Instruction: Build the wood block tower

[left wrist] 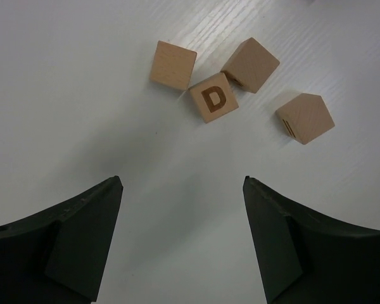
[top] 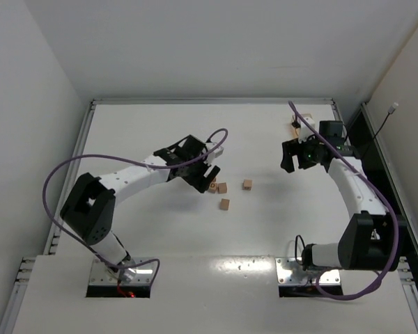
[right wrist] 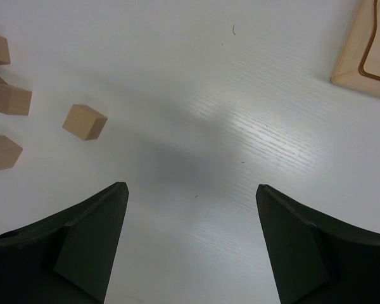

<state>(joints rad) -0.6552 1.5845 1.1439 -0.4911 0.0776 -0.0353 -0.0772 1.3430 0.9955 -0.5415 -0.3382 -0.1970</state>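
Five small tan wood blocks lie loose on the white table, none stacked. In the left wrist view four show: a plain cube point(left wrist: 173, 65), a cube marked D point(left wrist: 213, 97), a tilted cube point(left wrist: 250, 64) and another cube, seen corner-on. In the top view three sit close together point(top: 222, 188) and two lie apart point(top: 247, 184). My left gripper point(top: 203, 179) point(left wrist: 182, 183) is open and empty, just left of the cluster. My right gripper point(top: 287, 158) point(right wrist: 192, 190) is open and empty, to the right of the blocks; the nearest block point(right wrist: 84, 121) lies ahead on its left.
A tan tray point(right wrist: 367, 50) lies at the back right of the table, also in the top view point(top: 295, 126) behind the right gripper. White walls enclose the table point(top: 160, 229) at left, back and right.
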